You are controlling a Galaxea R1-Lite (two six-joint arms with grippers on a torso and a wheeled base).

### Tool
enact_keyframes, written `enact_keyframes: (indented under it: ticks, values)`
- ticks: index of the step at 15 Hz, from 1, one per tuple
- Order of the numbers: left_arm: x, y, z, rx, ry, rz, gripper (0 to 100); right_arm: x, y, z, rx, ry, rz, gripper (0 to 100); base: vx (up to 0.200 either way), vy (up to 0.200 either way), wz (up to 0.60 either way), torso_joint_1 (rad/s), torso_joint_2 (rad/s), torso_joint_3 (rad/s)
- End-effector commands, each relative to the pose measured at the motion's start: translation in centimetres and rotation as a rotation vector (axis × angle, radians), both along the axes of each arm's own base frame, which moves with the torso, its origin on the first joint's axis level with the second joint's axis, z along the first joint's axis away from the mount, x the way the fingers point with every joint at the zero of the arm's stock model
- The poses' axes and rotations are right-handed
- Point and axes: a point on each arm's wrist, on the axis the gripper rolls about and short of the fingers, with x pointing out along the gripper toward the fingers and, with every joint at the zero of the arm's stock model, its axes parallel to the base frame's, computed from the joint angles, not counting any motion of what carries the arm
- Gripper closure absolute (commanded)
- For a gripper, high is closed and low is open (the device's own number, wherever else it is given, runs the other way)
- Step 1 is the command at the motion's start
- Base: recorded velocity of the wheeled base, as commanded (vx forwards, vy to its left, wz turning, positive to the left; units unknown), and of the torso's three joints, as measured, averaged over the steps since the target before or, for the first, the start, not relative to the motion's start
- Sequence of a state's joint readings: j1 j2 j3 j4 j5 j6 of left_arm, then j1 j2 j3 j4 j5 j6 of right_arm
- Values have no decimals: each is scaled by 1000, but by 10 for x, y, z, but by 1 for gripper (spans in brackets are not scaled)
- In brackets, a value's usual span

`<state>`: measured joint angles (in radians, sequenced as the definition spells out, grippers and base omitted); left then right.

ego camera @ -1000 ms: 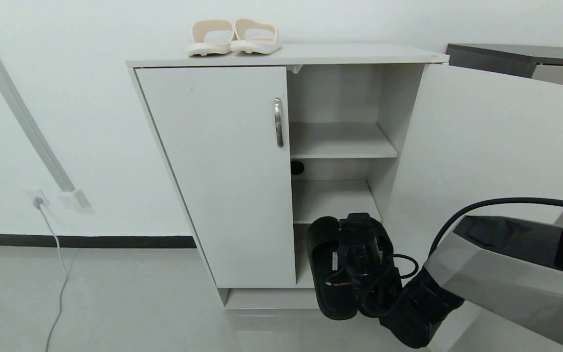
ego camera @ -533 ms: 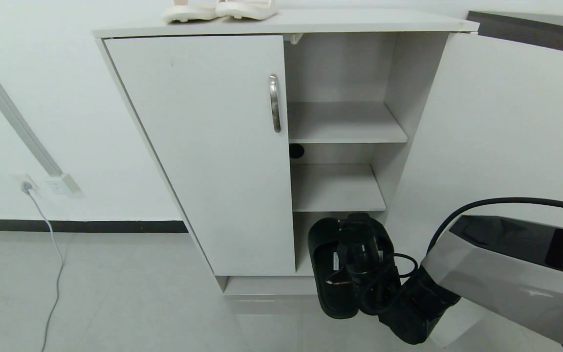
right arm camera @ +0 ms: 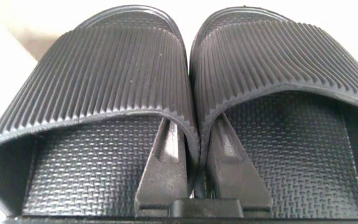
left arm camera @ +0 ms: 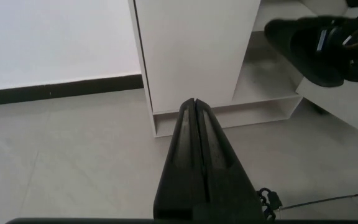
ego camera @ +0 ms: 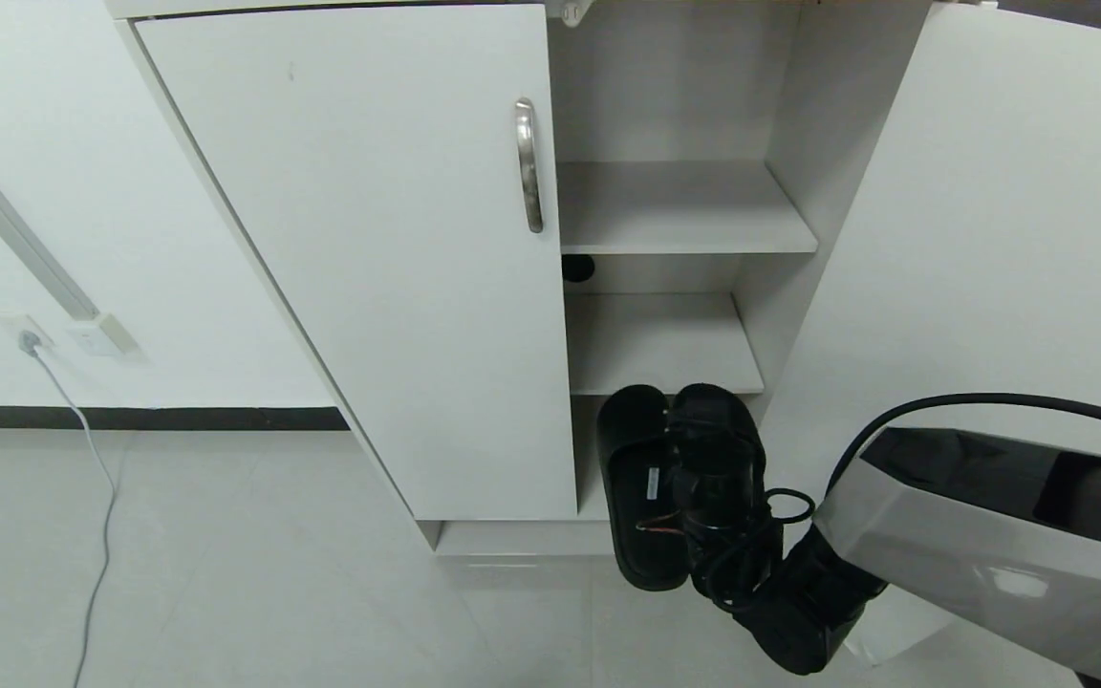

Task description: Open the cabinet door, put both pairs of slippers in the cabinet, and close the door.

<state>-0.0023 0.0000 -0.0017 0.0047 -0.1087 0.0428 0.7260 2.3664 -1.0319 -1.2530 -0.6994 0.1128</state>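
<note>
Tiled floor (ego camera: 226, 592), white wall (ego camera: 53, 115), open cabinet (ego camera: 675, 205), black slippers (ego camera: 641, 459) in right hand (right arm camera: 196, 174)

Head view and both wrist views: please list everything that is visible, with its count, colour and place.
cabinet: one, white, against the wall.
left door: one, white, shut.
right door: one, white, swung open.
handle: one, silver, on the left door.
black slippers: one pair, black, at the cabinet's lowest opening.
socket: one, white, on the wall.
cable: one, grey, from socket to floor.
left gripper: one, black, over the floor, jaws shut.
right gripper: one, black, jaws shut on the black slippers.
</note>
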Motion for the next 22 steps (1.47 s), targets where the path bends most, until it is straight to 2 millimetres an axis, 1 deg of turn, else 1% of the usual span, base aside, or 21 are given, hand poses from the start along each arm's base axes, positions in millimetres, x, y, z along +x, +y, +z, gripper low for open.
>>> enact_keyframes:
  ticks: [1, 2, 5, 11, 21, 22]
  values:
    - [0, 0, 0, 0, 2, -1, 100, 1, -4, -10, -50, -40, -6, 100, 0, 0, 0, 0, 0, 0]
    - [0, 0, 0, 0, 0, 2, 100, 2, -5, -10, -62, -71, -11, 100, 0, 0, 0, 0, 0, 0]
    - [0, 0, 0, 0, 2, 1, 100, 3, -5, -14, -71, -67, -12, 100, 0, 0, 0, 0, 0, 0]
    - [0, 0, 0, -3, 2, 1, 100, 5, -7, -12, -61, -71, -19, 100, 0, 0, 0, 0, 0, 0]
    - [0, 0, 0, -4, 2, 2, 100, 8, -9, -12, -51, -72, -25, 100, 200, 0, 0, 2, 5, 1]
    - [0, 0, 0, -6, 1, 2, 100, 9, -8, -12, -49, -68, -25, 100, 0, 0, 0, 0, 0, 0]
